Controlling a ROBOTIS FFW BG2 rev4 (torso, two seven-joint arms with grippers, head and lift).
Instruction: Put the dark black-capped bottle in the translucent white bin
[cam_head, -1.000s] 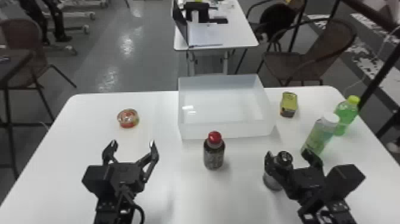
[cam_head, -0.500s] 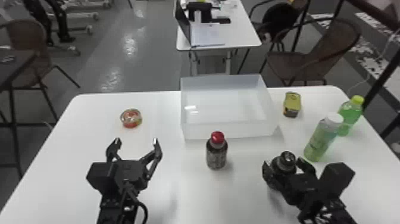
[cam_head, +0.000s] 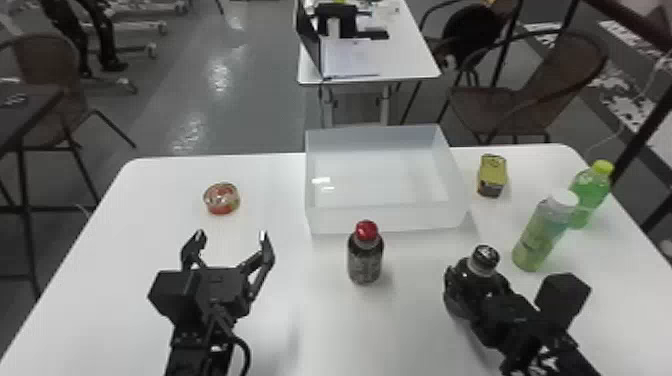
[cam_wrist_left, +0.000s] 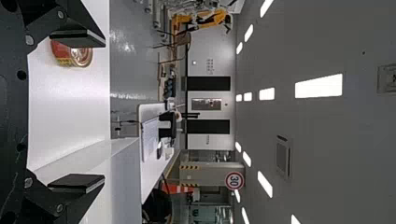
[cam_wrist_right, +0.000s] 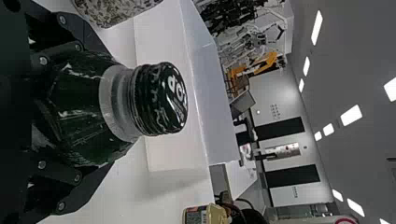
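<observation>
The right gripper (cam_head: 475, 284) has its fingers clenched around the dark black-capped bottle (cam_head: 481, 267), outside the translucent white bin (cam_head: 390, 218), near its close right corner, a strip of tabletop between. The red-capped bottle (cam_head: 365, 260) stands just before the bin's near edge. Left of it, the left gripper (cam_head: 231, 236) spreads its fingers wide, released, over the table (cam_head: 125, 250)

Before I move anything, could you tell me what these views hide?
Dark bottle's lower body: head view, mostly behind the right gripper.
Red-capped bottle's cap: right wrist view, past the edge.
Bin's floor: right wrist view, behind its near wall.
</observation>
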